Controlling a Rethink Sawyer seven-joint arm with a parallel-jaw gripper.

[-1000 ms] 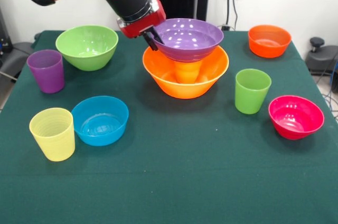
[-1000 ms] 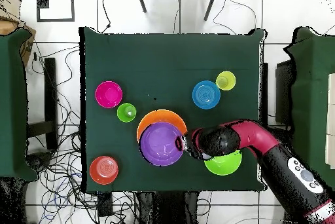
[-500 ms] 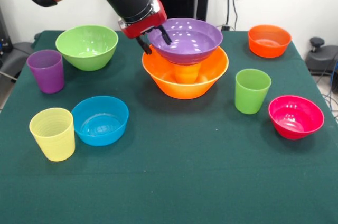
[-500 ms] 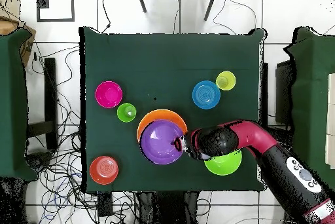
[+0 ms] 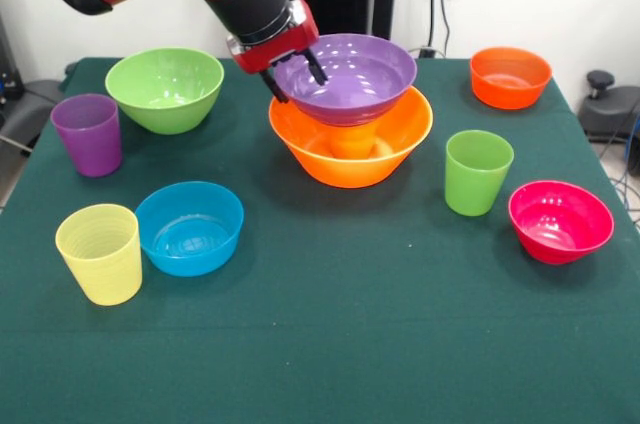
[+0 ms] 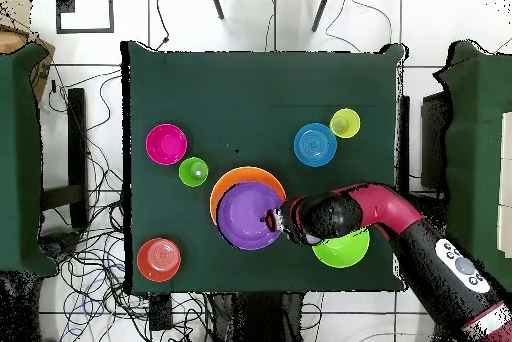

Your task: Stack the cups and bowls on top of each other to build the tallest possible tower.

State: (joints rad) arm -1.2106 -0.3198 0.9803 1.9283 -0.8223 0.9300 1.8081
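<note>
The tower stands at the back middle of the table. Its base is the large orange-yellow bowl point(image 5: 350, 152) point(image 6: 230, 181). An orange cup point(image 5: 355, 136) stands inside it, and the wide purple bowl point(image 5: 355, 74) point(image 6: 245, 216) rests on that cup. My gripper point(image 5: 295, 79) point(image 6: 272, 220) is at the purple bowl's left rim in the front view. It is open, with one finger point(image 5: 271, 88) outside the rim and the other inside the bowl. The arm hides the purple cup in the overhead view.
Loose on the green cloth are a light green bowl point(image 5: 165, 87) point(image 6: 342, 250), purple cup point(image 5: 88, 134), yellow cup point(image 5: 100, 252) point(image 6: 345, 123), blue bowl point(image 5: 190, 227) point(image 6: 315, 144), green cup point(image 5: 478, 171) point(image 6: 193, 171), pink-red bowl point(image 5: 560, 221) point(image 6: 166, 144) and orange-red bowl point(image 5: 510, 76) point(image 6: 159, 259).
The fingers were pinched on the purple bowl's rim and have spread apart. The purple bowl has shifted slightly left in the front view and sits on the orange cup.
</note>
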